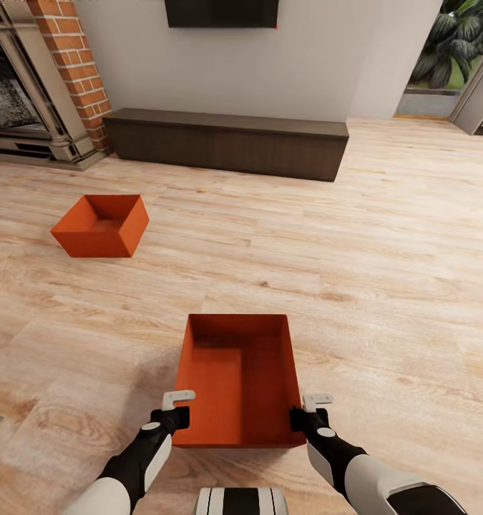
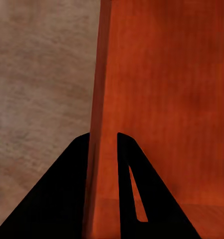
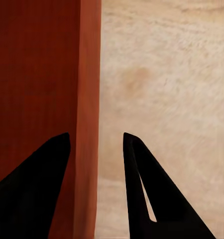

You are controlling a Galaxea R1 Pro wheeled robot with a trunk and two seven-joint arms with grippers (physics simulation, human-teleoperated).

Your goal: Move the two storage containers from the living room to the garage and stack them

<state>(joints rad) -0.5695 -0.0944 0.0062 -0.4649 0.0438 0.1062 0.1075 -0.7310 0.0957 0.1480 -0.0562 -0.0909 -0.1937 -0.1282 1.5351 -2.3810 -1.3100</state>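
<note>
Two orange-red storage containers are in the living room, the near one held up above the light wood floor (image 1: 384,272). The near container (image 1: 241,379) is just ahead of me, and the other container (image 1: 101,225) sits further off to the left. My left gripper (image 1: 178,416) is on the near container's left wall. In the left wrist view this gripper (image 2: 103,134) has its fingers pressed on both sides of the container's wall (image 2: 167,99). My right gripper (image 1: 300,416) straddles the right wall. The right wrist view shows that gripper (image 3: 97,134) open, with a gap between the container's wall (image 3: 87,74) and the outer finger.
A red brick fireplace (image 1: 62,64) stands at the far left. A long dark low cabinet (image 1: 227,143) runs along the white wall under a TV (image 1: 221,13). A glazed opening with plants (image 1: 449,57) is at the far right. Wide wood floor lies to the right.
</note>
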